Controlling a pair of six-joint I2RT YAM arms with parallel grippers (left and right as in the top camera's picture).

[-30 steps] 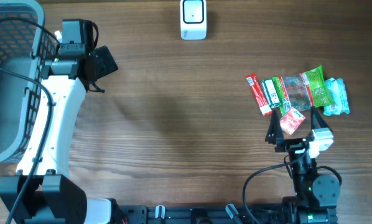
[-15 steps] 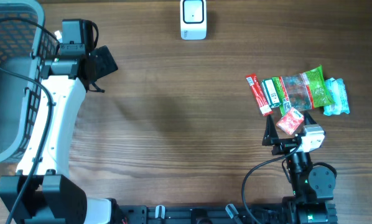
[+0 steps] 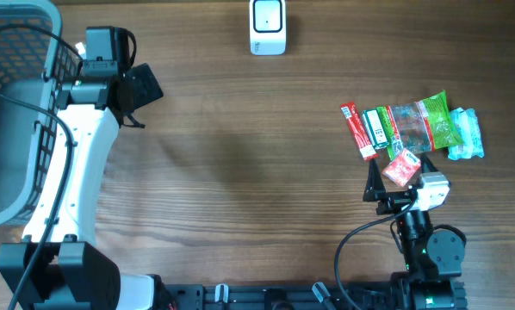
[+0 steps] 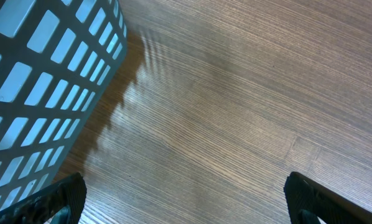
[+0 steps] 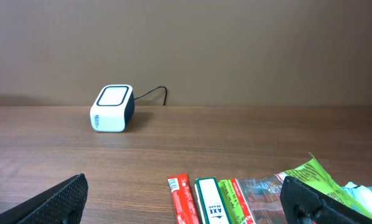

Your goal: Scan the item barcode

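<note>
The white barcode scanner [image 3: 267, 26] stands at the table's far edge; the right wrist view shows it as a white box [image 5: 113, 108] with a cable. The items lie in a pile at the right: a red stick [image 3: 356, 131], a green-and-white box [image 3: 378, 127], a clear-and-green packet [image 3: 421, 123], a pale blue packet [image 3: 467, 133] and a small red packet [image 3: 403, 167]. My right gripper [image 3: 402, 182] stands open above the near side of the small red packet, holding nothing; its view [image 5: 183, 205] looks over the red stick [image 5: 185, 198]. My left gripper [image 3: 141, 89] is open and empty at the far left.
A grey mesh basket [image 3: 8, 103] occupies the left edge, and its wall [image 4: 43, 74] is close beside the left gripper [image 4: 186, 202]. Bare wood lies between the scanner and the pile.
The right wrist shifted slightly left and turned a little over the near edge of the pile, then held still. The left arm has not moved.
</note>
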